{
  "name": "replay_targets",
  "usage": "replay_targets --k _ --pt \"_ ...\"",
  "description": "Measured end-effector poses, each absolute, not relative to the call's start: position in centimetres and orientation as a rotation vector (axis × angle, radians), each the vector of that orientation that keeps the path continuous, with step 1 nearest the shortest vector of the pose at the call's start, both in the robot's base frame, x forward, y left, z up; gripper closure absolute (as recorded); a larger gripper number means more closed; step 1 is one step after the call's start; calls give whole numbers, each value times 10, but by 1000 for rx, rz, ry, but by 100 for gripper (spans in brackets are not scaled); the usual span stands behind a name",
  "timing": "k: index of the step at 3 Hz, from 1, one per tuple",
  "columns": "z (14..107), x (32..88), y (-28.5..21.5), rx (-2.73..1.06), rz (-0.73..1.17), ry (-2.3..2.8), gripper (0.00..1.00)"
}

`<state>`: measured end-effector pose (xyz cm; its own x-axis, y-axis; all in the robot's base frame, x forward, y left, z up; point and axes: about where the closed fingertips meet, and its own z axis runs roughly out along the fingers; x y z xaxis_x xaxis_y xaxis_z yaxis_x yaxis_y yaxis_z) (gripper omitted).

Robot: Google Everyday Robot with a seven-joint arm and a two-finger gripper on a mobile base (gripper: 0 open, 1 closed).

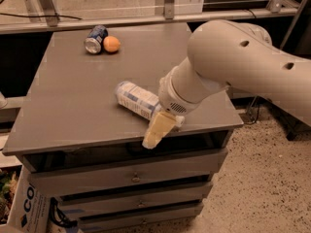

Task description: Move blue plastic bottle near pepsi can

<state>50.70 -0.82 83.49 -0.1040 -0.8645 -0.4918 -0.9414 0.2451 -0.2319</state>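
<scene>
Camera view: bottle (136,99) is laid on its side mid-table (73,98), well apart from can (95,38) at far left. Can is flanked by orange (112,44). Gripper (155,132) is held at bottle's near end, over the front edge; it is open, but how wide cannot be told. Bottle's end is hidden by arm (233,62).
</scene>
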Motion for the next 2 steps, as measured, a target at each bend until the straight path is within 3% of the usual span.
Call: replay_targets --k 2 --pt "831 510 7 -1630 195 1989 40"
